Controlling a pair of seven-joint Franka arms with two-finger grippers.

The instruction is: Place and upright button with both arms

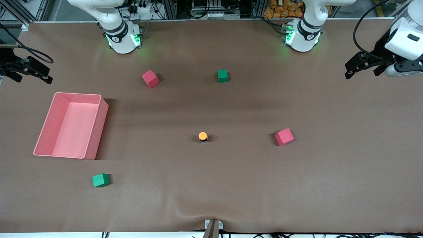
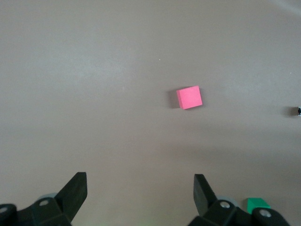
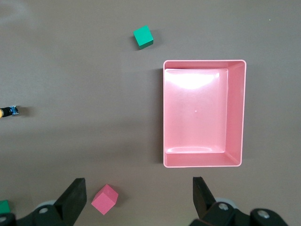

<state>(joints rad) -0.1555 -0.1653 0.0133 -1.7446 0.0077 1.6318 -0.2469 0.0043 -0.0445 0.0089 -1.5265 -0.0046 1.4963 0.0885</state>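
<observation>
Pink tray point(image 1: 99, 124) lay toward the right arm's end, right gripper point(image 1: 28, 71) spread above the table beside it. Button point(image 1: 203, 136) stood upright mid-table, well apart from the tray. Left gripper point(image 1: 362, 66) waited spread at the left arm's end.

Pink bin point(image 1: 96, 124); two red cubes point(image 1: 150, 78); two green cubes point(image 1: 222, 76).

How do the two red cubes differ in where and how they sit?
One red cube lies nearer the robots' bases, toward the right arm's end, with the pink bin as its closest big neighbour. The other red cube lies nearer the front camera, toward the left arm's end, level with the button. Only this second one shows under the open left gripper. Both are the same colour and size, rest flat on the table, slightly turned, and are untouched.
</observation>
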